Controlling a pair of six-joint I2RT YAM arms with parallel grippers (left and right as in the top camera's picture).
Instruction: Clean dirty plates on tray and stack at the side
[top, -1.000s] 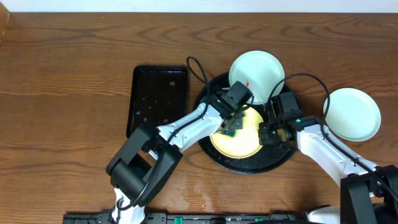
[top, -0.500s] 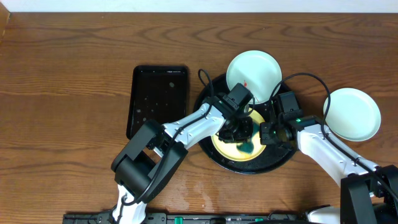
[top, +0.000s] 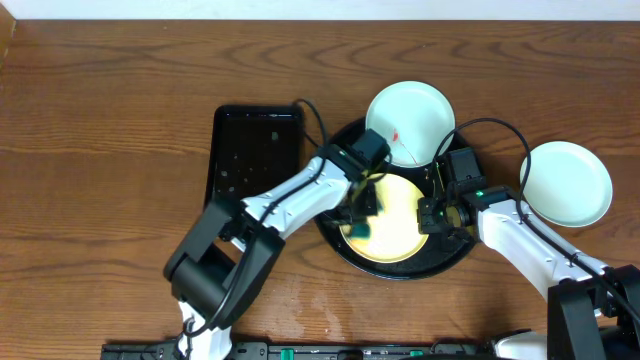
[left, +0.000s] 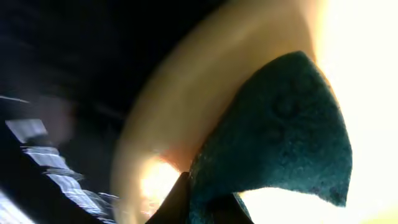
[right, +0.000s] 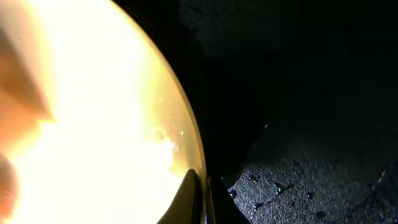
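Note:
The pale yellow plate (top: 392, 218) lies in the round black tray (top: 440, 258). My left gripper (top: 362, 212) is shut on a dark green sponge (left: 280, 137) and presses it on the plate's left part (left: 161, 124). My right gripper (top: 428, 216) is shut on the yellow plate's right rim (right: 186, 134), with the tray's wet floor (right: 311, 168) beside it. A mint-blue plate (top: 410, 120) with a red smear leans on the tray's back rim. A second mint-blue plate (top: 566, 182) lies on the table to the right.
A rectangular black tray (top: 256, 158) lies left of the round tray on the brown wooden table (top: 110, 150). Black cables loop over the round tray's back rim.
My left gripper has swept the sponge from the plate's lower middle to its left side. The right gripper has kept its hold on the rim. The mint-blue plates have not moved.

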